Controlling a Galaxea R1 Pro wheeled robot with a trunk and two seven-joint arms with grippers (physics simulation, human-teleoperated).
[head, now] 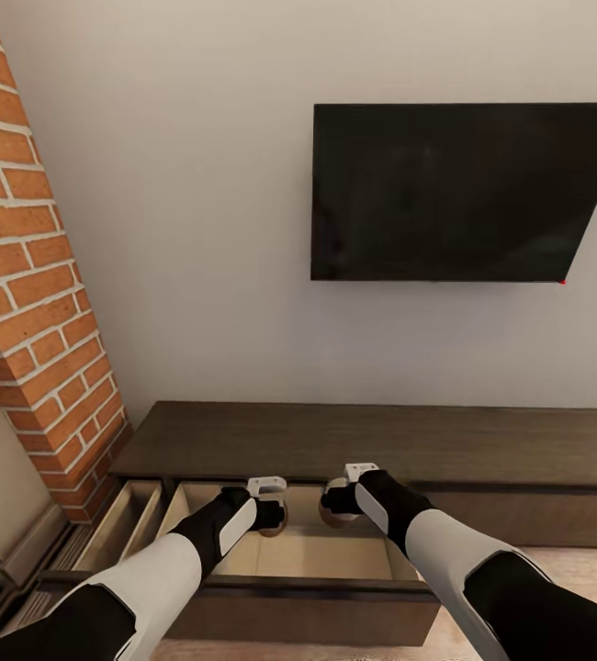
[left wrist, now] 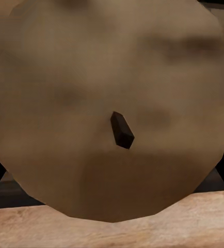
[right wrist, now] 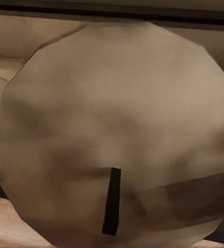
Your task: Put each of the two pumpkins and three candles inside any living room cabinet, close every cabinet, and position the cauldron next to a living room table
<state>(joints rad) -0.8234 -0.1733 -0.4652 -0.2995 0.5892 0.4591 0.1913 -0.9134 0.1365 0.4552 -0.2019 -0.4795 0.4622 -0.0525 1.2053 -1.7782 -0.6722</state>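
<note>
Both arms reach down over the open drawer (head: pixel 280 555) of the long dark brown cabinet (head: pixel 372 441) under the wall-mounted TV (head: pixel 464 188). The left gripper (head: pixel 271 516) holds a brownish candle (head: pixel 278 525), mostly hidden behind the wrist; the left wrist view shows its round top face close up, tan-brown with a short dark wick (left wrist: pixel 122 130). The right gripper (head: pixel 343 500) holds a second candle (head: pixel 332 516), pale grey-beige in the right wrist view with a dark wick (right wrist: pixel 111 201). The fingers themselves are hidden in every view; their spread cannot be read directly. A brick column (head: pixel 37 266) stands left, and a narrower drawer (head: pixel 124 523) is also open
</note>
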